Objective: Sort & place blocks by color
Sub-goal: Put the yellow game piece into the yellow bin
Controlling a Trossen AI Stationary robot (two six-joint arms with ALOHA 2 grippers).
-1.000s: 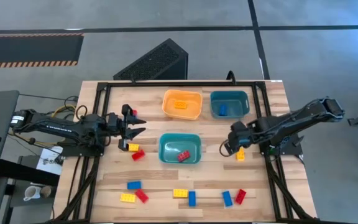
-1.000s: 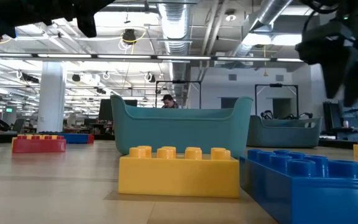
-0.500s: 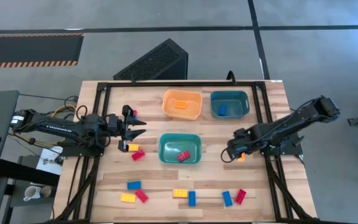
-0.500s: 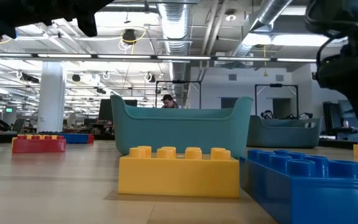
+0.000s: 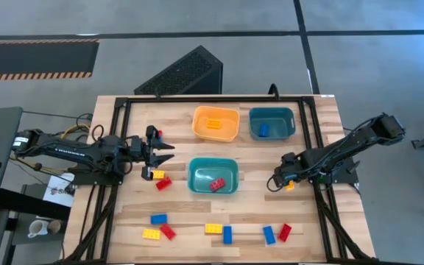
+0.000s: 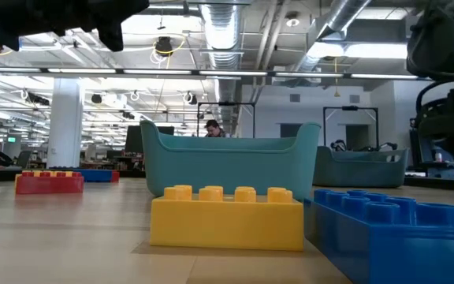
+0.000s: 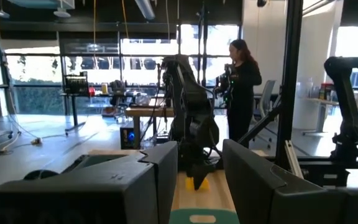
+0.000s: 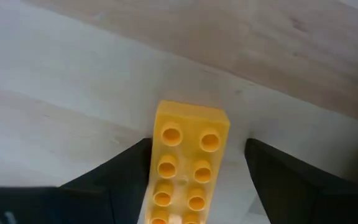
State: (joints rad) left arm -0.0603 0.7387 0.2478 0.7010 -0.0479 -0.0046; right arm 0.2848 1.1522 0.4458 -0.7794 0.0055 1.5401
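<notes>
I am at the grasping step: my right gripper is down over a yellow block that lies on the table near its right side, to the right of the teal bin holding a red block. My fingers stand wide, one on each long side of the block with bare wood showing in the gaps, so I judge that nothing is gripped yet. The block lies flat, studs up, two studs across and several along; in my right wrist view its long axis runs straight out ahead of me between the fingers, its far short end pointing away from my wrist (a good line-up, since I would close across the narrow width). The next move, as I judge it, calls for settling a little lower, pinching the long sides evenly so the block does not twist, then lifting and carrying it to the orange bin, where something orange-yellow already lies. My left gripper waits above the table's left part, fingers parted and empty, near a yellow and a red block.
</notes>
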